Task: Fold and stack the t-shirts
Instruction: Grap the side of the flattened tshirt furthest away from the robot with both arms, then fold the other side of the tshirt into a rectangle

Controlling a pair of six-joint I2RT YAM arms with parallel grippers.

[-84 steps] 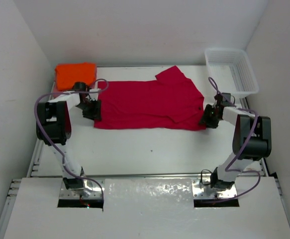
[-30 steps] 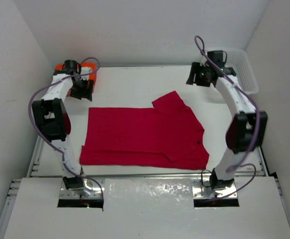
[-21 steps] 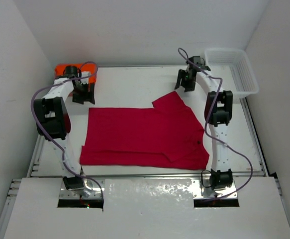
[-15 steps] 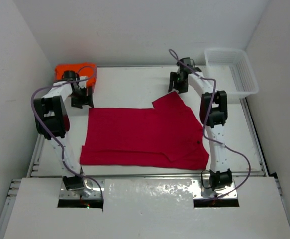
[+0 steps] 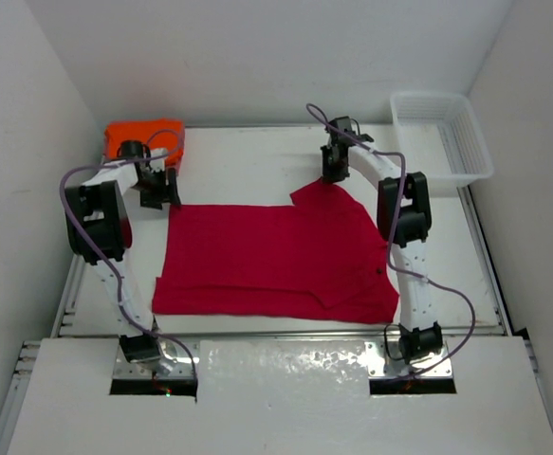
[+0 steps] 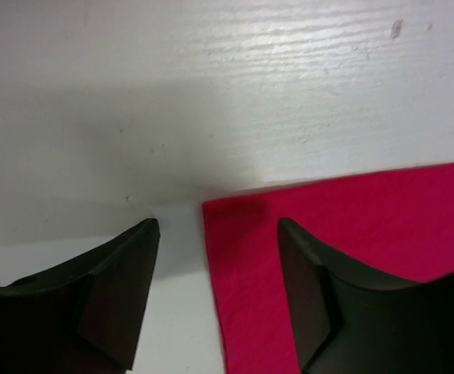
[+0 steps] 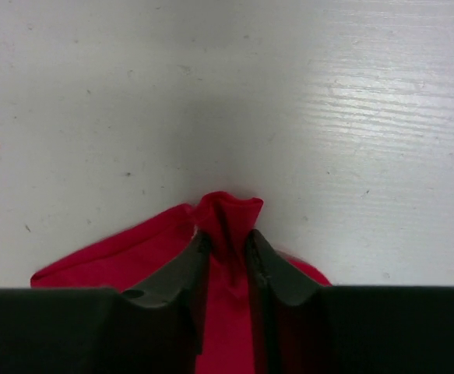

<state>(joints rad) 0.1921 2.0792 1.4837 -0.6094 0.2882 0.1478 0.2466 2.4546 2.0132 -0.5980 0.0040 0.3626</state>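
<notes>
Starting at the left, we log one orange t-shirt (image 5: 143, 136), folded into a compact block at the back-left corner of the counter (image 5: 248, 152); just on its near side the left gripper (image 5: 157, 188) hangs over the back-left corner of the crimson t-shirt (image 5: 267, 256); in the left wrist view its fingers (image 6: 110, 296) stand apart, one over bare counter and one over red cloth, with the hem corner between them and nothing pinched; we cannot tell whether the tips touch the surface. The crimson t-shirt lies flat, its near side already folded in, in the middle of the counter, long axis running left to right, hem to the left, collar end to the right, one sleeve (image 5: 322, 192) jutting toward the back. At that sleeve's tip the right gripper (image 7: 227, 234) is clamped together on a small raised fold of red cloth, plain in the right wrist view; the white mesh basket (image 5: 444, 133) stands at the back-right corner, well apart from the shirt. We judge the coming move to be a fold of the back edge toward the near edge; it turns on this: the whole body of the shirt lies on the near side of both grippers, each at a back extremity, left arm nearer the hem corner, right arm nearer the sleeve; the left one has yet to close on its corner. Count: three t-shirts in view, one orange and folded, one crimson and partly folded; a folded salmon-pink one visible under the orange one; one basket; two grippers.
</notes>
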